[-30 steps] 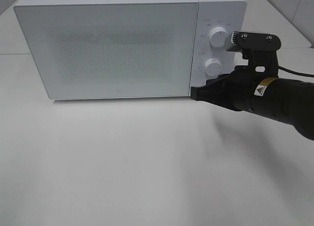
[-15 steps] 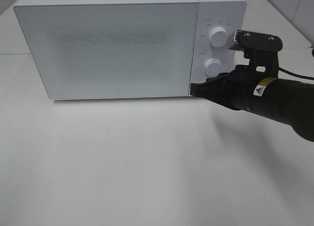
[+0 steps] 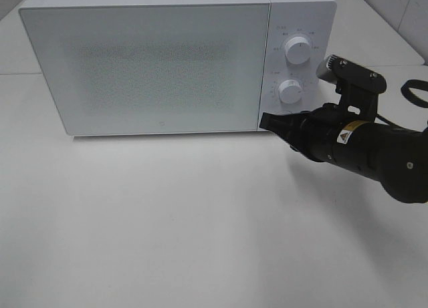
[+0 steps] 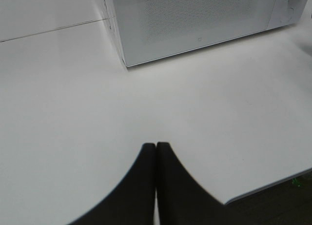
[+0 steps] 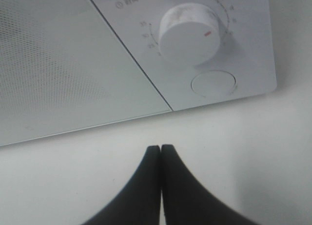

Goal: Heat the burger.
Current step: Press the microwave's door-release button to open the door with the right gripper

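The burger shows in none of the views. The microwave [image 3: 154,67] has its door [image 3: 147,64] shut, and the dotted pane is too opaque for us to tell whether the burger sits inside, though we judge that likely.

The right gripper [image 3: 264,121] has its fingers pressed flat together with nothing between them, so it can serve only as a poker. In the right wrist view the round button [image 5: 213,83] lies just ahead of the tips, below the lower knob [image 5: 187,34]. We take the step in hand to be pressing that button.

To do it well, we lift the tips slightly to the button's centre. We then shift them away from the door seam toward the panel's outer edge and push squarely into the panel with a short stroke. We keep clear of the knob above, so its red mark is not nudged, and we press gently so the microwave does not slide back. If the knob is the real aim, the fingers must first part enough to straddle it.

The right arm reaches in from the right side of the table, its forearm low and sloping down toward the microwave's lower front corner. Its tips are near the foot of the seam between door and panel, apparently not touching. The left gripper [image 4: 156,147], also closed on nothing, hangs over bare table, well apart from the microwave.
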Controlling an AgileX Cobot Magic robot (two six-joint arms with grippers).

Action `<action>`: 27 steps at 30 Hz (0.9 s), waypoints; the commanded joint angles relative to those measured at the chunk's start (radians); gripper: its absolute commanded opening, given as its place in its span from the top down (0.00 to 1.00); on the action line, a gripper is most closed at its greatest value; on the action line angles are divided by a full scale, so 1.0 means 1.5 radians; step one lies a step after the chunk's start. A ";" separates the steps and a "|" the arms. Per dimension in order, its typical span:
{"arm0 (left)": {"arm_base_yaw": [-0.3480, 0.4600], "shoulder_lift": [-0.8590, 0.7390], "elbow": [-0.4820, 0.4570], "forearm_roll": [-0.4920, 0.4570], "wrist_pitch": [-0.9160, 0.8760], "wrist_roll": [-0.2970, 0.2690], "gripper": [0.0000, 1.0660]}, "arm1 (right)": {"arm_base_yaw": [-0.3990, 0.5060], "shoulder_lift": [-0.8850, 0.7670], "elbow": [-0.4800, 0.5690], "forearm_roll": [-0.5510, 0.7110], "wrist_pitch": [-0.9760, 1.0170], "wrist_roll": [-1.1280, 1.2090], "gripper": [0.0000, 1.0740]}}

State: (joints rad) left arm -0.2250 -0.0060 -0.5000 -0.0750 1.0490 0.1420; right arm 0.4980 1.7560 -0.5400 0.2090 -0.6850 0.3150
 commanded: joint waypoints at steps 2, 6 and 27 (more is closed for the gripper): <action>0.002 -0.013 0.003 -0.007 -0.010 -0.002 1.00 | 0.002 0.027 -0.002 0.001 -0.029 0.144 1.00; 0.002 -0.013 0.003 -0.007 -0.010 -0.002 1.00 | 0.002 0.037 -0.005 -0.003 -0.042 0.224 1.00; 0.002 -0.013 0.003 -0.007 -0.010 -0.002 1.00 | 0.002 0.096 -0.105 0.022 -0.015 0.501 1.00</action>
State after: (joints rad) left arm -0.2250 -0.0060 -0.5000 -0.0750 1.0490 0.1420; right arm 0.4980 1.8990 -0.6890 0.2250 -0.6880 1.0390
